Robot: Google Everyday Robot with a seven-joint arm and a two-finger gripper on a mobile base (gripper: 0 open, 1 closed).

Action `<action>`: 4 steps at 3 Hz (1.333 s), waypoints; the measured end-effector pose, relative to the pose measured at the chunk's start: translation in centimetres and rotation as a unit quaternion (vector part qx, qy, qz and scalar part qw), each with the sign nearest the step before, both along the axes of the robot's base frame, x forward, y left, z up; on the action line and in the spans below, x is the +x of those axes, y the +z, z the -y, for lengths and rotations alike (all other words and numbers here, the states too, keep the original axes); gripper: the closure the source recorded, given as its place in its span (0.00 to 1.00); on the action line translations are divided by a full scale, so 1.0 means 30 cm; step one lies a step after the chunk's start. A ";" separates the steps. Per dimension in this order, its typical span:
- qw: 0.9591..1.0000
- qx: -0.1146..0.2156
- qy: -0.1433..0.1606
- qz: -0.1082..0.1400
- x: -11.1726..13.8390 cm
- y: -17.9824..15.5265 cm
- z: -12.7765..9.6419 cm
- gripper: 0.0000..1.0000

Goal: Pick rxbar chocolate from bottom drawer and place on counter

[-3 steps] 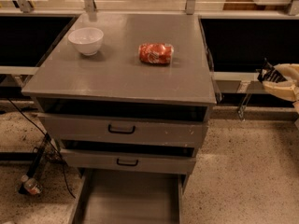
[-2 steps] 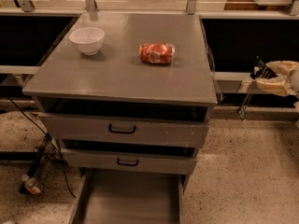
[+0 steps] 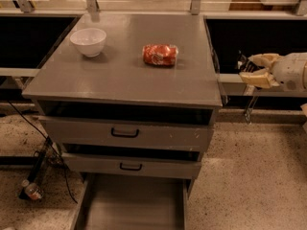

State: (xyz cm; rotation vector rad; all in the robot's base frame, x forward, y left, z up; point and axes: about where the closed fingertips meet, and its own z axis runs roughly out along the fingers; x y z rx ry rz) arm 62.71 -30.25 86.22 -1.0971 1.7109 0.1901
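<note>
The hand (image 3: 247, 68) hangs off to the right of the cabinet, level with the worktop (image 3: 120, 75) edge but clear of it. The arm (image 3: 292, 71) comes in flat from the right edge, and the hand's two cream fingers (image 3: 263, 59) point left, closed with a dark wrapped bar between them. The bottom drawer (image 3: 132, 205) is pulled out, showing only plain grey floor. The rxbar chocolate is in the hand. A white bowl (image 3: 88, 41) and a red can (image 3: 160, 54) lying on its side sit on the worktop.
</note>
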 end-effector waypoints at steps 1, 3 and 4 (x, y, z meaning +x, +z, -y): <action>1.000 0.000 0.001 0.000 0.001 0.001 -0.002 1.00; 0.998 -0.007 0.024 0.056 -0.024 0.207 -0.054 1.00; 0.994 -0.010 0.070 0.083 -0.092 0.283 -0.149 1.00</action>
